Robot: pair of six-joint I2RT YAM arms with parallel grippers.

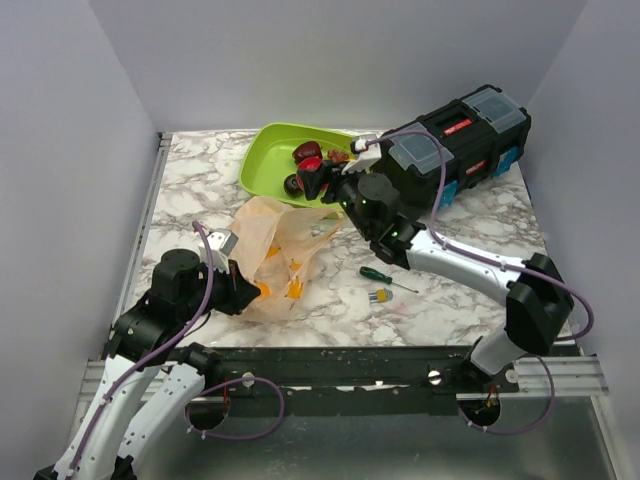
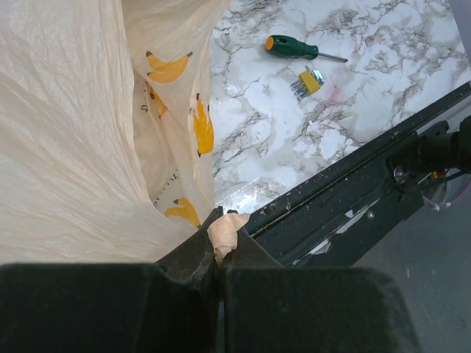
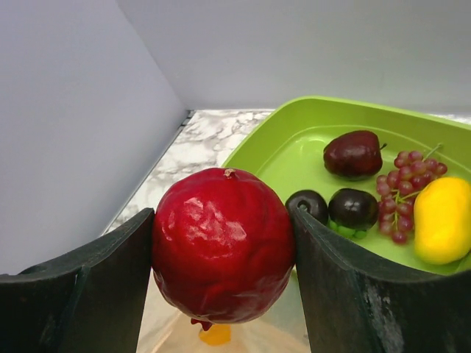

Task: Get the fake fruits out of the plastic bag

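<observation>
The right jaws clamp a glossy red fruit [image 3: 223,246] between them; the lime-green tray [image 3: 294,151] holding other fruits [image 3: 353,153] lies just beyond. The left jaws pinch a fold of the plastic bag [image 2: 66,125], which spreads ahead over the tabletop [image 2: 280,125].

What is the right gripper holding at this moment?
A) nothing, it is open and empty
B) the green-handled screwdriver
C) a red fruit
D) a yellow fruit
C: in the right wrist view, the right gripper is shut on the red fruit, which fills the gap between its fingers. The yellow fruit lies in the lime-green tray.
</observation>
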